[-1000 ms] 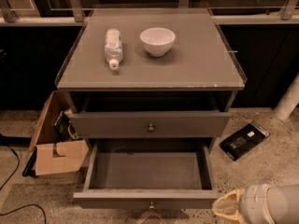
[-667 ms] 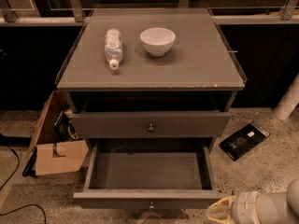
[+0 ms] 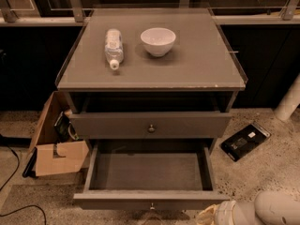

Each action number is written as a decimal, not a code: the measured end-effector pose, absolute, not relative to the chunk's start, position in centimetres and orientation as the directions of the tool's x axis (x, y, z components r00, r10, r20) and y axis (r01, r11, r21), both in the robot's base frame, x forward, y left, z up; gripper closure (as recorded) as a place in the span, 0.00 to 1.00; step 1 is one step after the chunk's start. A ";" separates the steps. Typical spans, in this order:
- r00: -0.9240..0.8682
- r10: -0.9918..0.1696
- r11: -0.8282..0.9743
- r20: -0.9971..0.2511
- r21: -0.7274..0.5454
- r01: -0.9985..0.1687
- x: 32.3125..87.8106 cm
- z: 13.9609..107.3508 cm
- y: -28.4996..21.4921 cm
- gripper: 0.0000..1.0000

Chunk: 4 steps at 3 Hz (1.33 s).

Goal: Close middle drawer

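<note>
The middle drawer (image 3: 149,172) is pulled far out of the grey-brown cabinet and is empty inside. Its low front panel (image 3: 117,200) faces me near the bottom edge, with a small round knob (image 3: 151,205) at its centre. Above it sits another drawer (image 3: 117,124) with a taller front and a like knob (image 3: 151,128), pushed almost in. My gripper (image 3: 209,217) is at the bottom edge, just below the open drawer's front right corner, on a white arm (image 3: 276,210) coming in from the right.
A clear plastic bottle (image 3: 113,47) lies on the cabinet top (image 3: 197,64) beside a white bowl (image 3: 158,41). An open cardboard box (image 3: 56,156) stands on the floor at the left, with cables nearby. A black flat device (image 3: 245,140) lies on the floor at the right.
My gripper and arm have slid a little left and lower in the view, closer to the open drawer's front right corner. The drawers have not moved.
</note>
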State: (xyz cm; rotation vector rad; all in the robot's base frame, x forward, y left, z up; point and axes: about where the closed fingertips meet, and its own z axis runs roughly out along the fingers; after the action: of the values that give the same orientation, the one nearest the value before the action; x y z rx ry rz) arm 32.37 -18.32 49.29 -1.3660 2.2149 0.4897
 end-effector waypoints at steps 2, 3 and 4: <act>-0.388 -0.709 0.448 -0.589 0.049 -0.893 32.5 48.6 -18.4 1.00; -0.395 -0.685 0.462 -0.612 0.054 -0.885 33.9 46.6 -18.5 1.00; -0.402 -0.672 0.465 -0.622 0.068 -0.883 35.0 45.0 -18.4 1.00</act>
State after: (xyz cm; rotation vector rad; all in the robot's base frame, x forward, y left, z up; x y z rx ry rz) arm 35.02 -18.35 45.04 -1.2901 2.1966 0.5350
